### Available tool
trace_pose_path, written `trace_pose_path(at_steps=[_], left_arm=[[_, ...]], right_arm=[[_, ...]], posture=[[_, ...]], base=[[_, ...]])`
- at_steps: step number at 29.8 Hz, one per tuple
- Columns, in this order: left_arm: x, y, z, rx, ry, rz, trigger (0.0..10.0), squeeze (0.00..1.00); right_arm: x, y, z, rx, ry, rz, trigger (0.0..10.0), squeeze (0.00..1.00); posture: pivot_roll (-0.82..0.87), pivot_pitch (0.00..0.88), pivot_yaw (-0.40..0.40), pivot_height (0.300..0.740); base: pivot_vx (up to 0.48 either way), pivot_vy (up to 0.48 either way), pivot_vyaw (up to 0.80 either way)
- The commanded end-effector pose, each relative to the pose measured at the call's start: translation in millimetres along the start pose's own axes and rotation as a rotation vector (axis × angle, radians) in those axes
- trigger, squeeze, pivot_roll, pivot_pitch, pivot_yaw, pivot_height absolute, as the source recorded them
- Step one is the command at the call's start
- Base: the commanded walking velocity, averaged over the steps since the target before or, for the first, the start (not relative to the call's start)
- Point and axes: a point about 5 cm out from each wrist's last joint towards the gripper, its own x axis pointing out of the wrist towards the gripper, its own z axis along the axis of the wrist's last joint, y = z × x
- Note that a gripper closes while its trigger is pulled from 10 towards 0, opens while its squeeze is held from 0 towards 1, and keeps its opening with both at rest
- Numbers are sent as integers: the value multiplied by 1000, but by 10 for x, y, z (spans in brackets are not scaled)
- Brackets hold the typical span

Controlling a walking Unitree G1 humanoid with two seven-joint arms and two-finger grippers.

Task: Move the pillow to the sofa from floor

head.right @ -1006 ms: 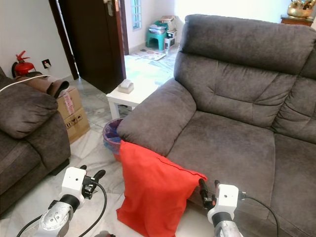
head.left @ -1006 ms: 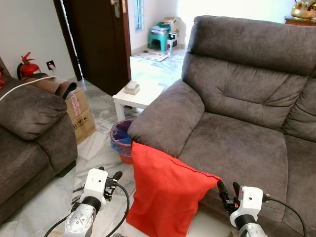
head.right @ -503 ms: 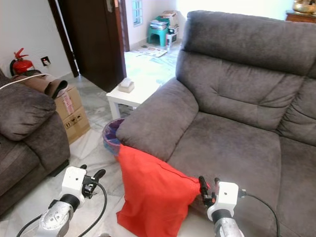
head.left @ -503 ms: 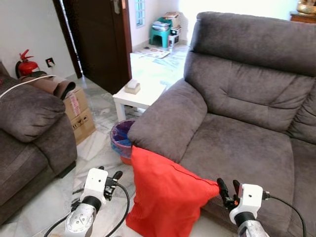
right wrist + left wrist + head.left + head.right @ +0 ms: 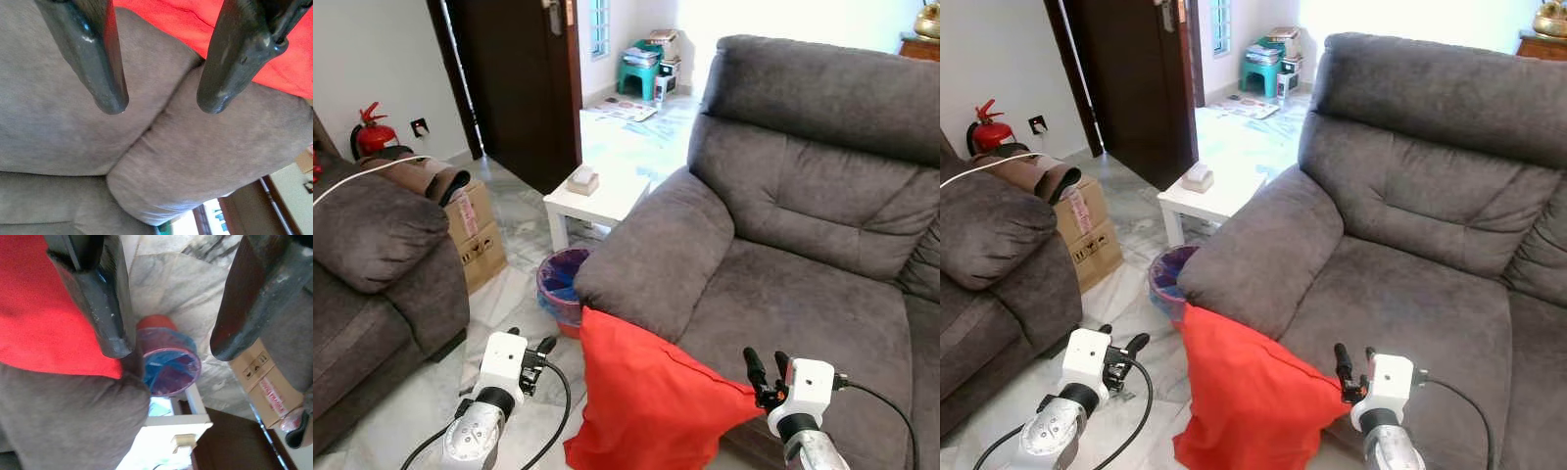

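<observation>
- Since a second ago our whole view is shifting: the sofa (image 5: 803, 245) and the white side table (image 5: 597, 201) are sliding right and lower in the picture, which is our head moving, not the furniture. The red pillow (image 5: 656, 401) is keeping its place against the sofa front.
- On the left we are seeing a second couch (image 5: 372, 255), a fire extinguisher (image 5: 370, 132) by the wall, and a cardboard box (image 5: 475, 235) with red print too small for us to read.
- Our left gripper (image 5: 533, 351) is hovering low over the marble floor (image 5: 509, 304), fingers spread apart and holding nothing; its wrist view is looking past the pillow edge at a lined waste bin (image 5: 168, 364).
- The pillow is standing on the floor, leaning against the sofa below the armrest (image 5: 656, 259), between our two grippers.
- Our right gripper (image 5: 762, 367) is sitting just beside the pillow's upper corner, fingers parted and empty, pointing at the sofa seat.
- We are judging that a pinch on one corner alone could let the pillow sag and slip free, or drag it into the bin.
</observation>
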Motion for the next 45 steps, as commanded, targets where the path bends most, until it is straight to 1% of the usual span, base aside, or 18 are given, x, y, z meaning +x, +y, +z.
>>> trace_pose_path(at_steps=[1, 9, 18, 22, 28, 30, 33, 35, 39, 42, 44, 45], left_arm=[[4, 10, 14, -12, -6, 9, 10000, 0], [3, -9, 3, -10, -1, 6, 10000, 0], [-5, -29, 0, 4, -1, -9, 10000, 0], [-6, -28, -2, 10, -1, -6, 10000, 0], [-6, -25, -2, 9, -1, -3, 10000, 0], [-6, -23, -3, 9, 0, -1, 10000, 0], [-4, -14, -4, 8, 1, 2, 10000, 0], [-6, -1, 3, -6, -6, 9, 10000, 0], [-21, 16, -1, -6, -12, 14, 10000, 0], [-66, 41, -60, 20, 12, 27, 10000, 0], [-84, 47, -80, 26, 19, 30, 10000, 0], [-120, 53, -110, 25, 27, 33, 10000, 0]], right_arm=[[-19, -16, -35, 9, 15, -12, 10000, 0], [10, -10, -9, 10, 8, -9, 10000, 0], [9, -24, 3, -3, 5, -1, 10000, 0], [8, -34, 25, -27, -9, 3, 10000, 0], [9, -37, 49, -42, -23, 14, 10000, 0], [8, -37, 48, -40, -22, 14, 10000, 0], [14, -25, 60, -22, -34, 22, 10000, 0], [25, -15, 75, -21, -41, 35, 10000, 0], [37, 12, 76, -12, -32, 73, 10000, 0], [34, 105, 52, -40, -5, 190, 10000, 0], [30, 118, 45, -51, 1, 208, 10000, 0], [24, 130, 41, -67, 5, 229, 10000, 0]], posture=[[-17, 30, 19, 646], [-22, 35, 22, 646], [-20, 37, 21, 646], [-21, 39, 21, 646], [-24, 43, 20, 646], [-23, 44, 20, 646], [-23, 46, 22, 646], [-24, 47, 24, 646], [-25, 45, 26, 646], [-28, 42, 30, 646], [-30, 40, 30, 646], [-31, 38, 30, 646]], base=[[341, 0, 0], [331, 0, 0], [0, 0, 0], [0, -421, 0], [0, -469, 652], [0, -469, 800], [0, -469, 0], [0, -356, 0], [0, 0, 0], [0, 0, 0], [0, 0, 0], [0, 0, 0]])
